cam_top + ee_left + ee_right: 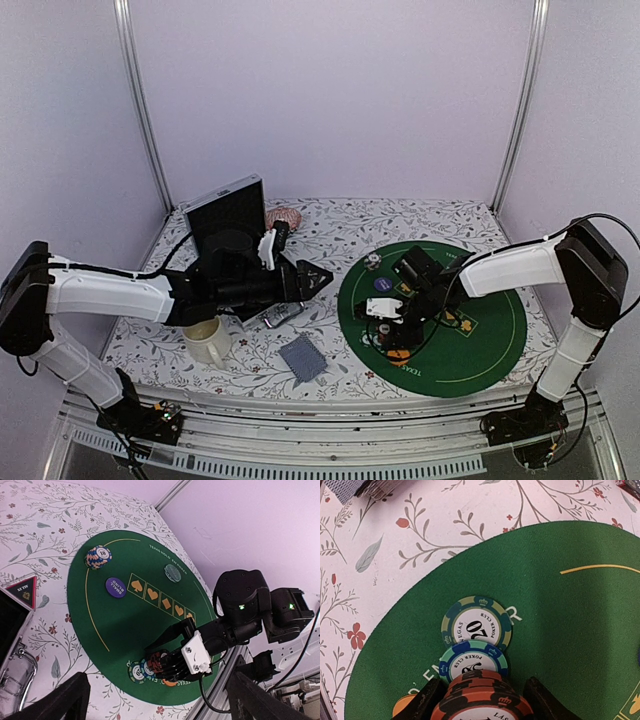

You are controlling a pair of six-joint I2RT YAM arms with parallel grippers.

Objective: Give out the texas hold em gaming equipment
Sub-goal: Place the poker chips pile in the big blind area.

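Note:
A green round poker mat (480, 330) lies at the right. My right gripper (482, 702) is low over its near-left rim (395, 335), open around a stack of red-black poker chips (485, 695). In front of the stack lie a blue-green chip (472, 660) and a "20" chip (476, 625), with an orange disc (402, 707) beside them. A striped chip stack (98, 557), a purple disc (116, 586) and a grey-green chip (172, 572) sit on the mat's far side. The black-red triangle marker (22, 591) lies off the mat. Grey-blue cards (302, 357) lie near the front. My left gripper (160, 715) is open, above the table left of the mat.
A cream mug (207, 342) stands under my left arm. A black open case (228, 215) and a pink striped round object (288, 216) are at the back left. The case's silver metal handle lies just below my left gripper.

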